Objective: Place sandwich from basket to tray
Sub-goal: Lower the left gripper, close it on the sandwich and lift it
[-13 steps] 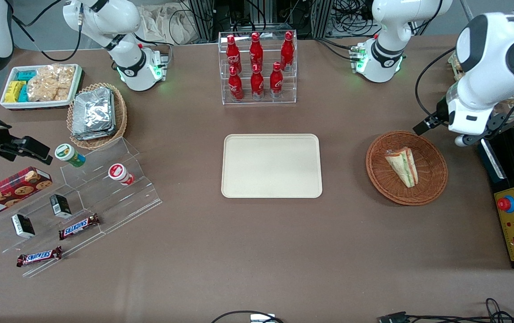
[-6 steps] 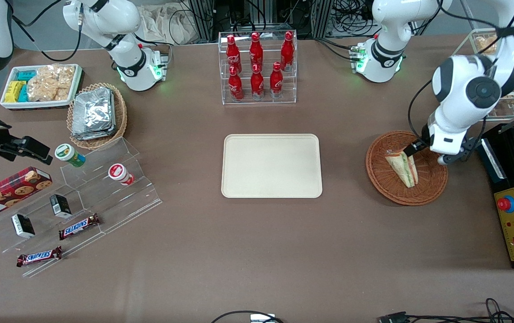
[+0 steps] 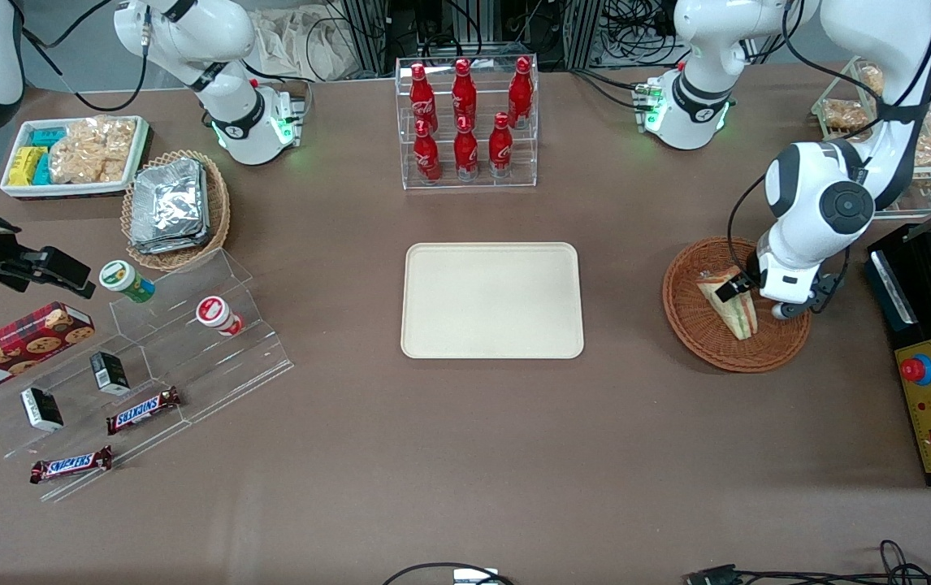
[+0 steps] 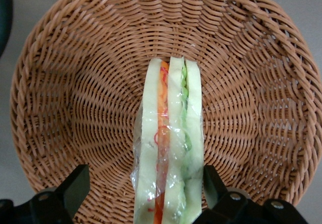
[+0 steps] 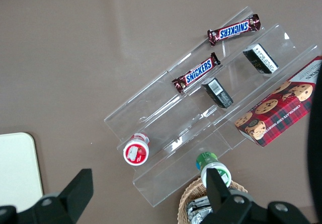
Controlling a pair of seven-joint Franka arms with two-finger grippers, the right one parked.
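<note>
The sandwich (image 4: 168, 143) lies inside the round basket (image 3: 782, 341), standing on its edge so the layers show from above: pale bread, an orange stripe and a green stripe under clear wrap. It is long and thin like a wedge. Seen from the front, its wide end sits farther from the front camera and its pointed end comes nearer to that camera, close to the basket's rim. Its long line runs across the middle of the basket floor.

The tool (image 4: 143, 191) is low over the basket, right at the sandwich. Its two fingers (image 4: 75, 183) are spread apart, one on each side of the sandwich. One finger looks very close to the wrap, the other has a gap beside it. The tool is not squeezing the sandwich.

The basket rests on the brown worktop (image 3: 465, 455), toward the working arm's end. The cream tray (image 3: 491, 300) lies flat beside the basket, well apart from it, in the middle of the worktop. Nothing sits on the tray.
</note>
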